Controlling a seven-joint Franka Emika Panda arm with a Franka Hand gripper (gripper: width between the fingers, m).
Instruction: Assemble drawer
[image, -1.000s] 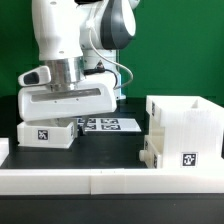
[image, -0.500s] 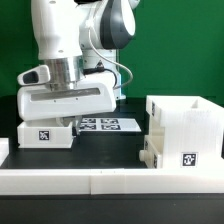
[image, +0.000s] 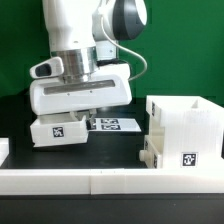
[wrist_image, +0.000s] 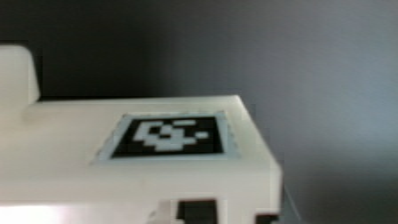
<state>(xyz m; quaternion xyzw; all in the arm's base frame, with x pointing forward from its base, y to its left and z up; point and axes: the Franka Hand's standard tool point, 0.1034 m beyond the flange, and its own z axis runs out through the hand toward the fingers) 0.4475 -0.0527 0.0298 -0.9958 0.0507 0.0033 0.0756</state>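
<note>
You see the arm's gripper (image: 72, 112) low over the black tabletop, its broad white housing directly above a small white plastic tray (image: 59, 131). The tray looks raised off the surface and slightly tilted, its square black-and-white tag facing the camera. The fingers are nearly shut, clamped on the tray's wall.

In the wrist view a boxy object fills the lower left: smooth, matte white, with a crisp straight edge and a blurred tag on its flat face.

Toward the exterior view's right edge stands the tall box shell (image: 185, 125), thin-walled, open-topped and boxy, with a tag on its front face. The flat marker board (image: 112, 124) lies behind, and a long low white wall (image: 110, 180) runs along the front edge.
</note>
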